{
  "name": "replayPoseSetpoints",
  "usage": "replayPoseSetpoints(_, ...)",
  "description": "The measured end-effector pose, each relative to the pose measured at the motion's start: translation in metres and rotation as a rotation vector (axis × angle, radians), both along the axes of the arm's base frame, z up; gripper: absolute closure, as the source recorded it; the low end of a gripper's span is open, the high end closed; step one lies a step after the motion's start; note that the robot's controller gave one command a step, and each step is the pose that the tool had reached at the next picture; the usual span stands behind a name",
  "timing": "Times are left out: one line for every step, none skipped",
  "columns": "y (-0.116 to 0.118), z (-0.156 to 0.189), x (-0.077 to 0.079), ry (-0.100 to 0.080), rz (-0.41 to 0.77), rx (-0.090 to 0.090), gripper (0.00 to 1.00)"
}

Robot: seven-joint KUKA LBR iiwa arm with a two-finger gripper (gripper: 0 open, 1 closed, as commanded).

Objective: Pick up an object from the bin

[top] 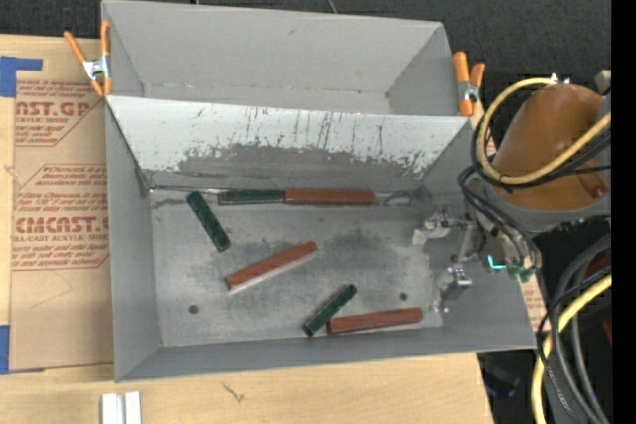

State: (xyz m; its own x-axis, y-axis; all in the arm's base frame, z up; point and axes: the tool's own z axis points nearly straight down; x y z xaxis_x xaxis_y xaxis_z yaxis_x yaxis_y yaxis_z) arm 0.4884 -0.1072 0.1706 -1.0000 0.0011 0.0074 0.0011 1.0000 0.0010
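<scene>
My gripper (445,260) hangs over the bin's right wall, its two metal fingers apart with nothing between them. The thing closest to it is a red-brown flat stick (376,320), lying lengthwise on the bin floor near the front right corner, just left of and below the fingers. A short dark green stick (329,309) lies slanted with one end touching that stick's left end. Another red-brown stick (270,266) lies slanted in the middle of the floor.
A dark green stick (209,220) lies slanted at the floor's left. Along the foot of the back wall lie a dark green stick (250,197) and a red-brown stick (330,198), end to end. The arm's orange cover and cables sit right of the bin.
</scene>
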Motion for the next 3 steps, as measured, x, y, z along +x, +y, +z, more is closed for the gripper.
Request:
replayPoseSetpoints(0.0,0.004,0.002,-0.008,0.002,-0.001,0.0)
replayPoseSetpoints(0.006,-0.043,0.0,-0.014,0.063,-0.002,0.0)
replayPoseSetpoints(0.01,-0.093,-0.005,-0.016,0.143,-0.001,1.0)
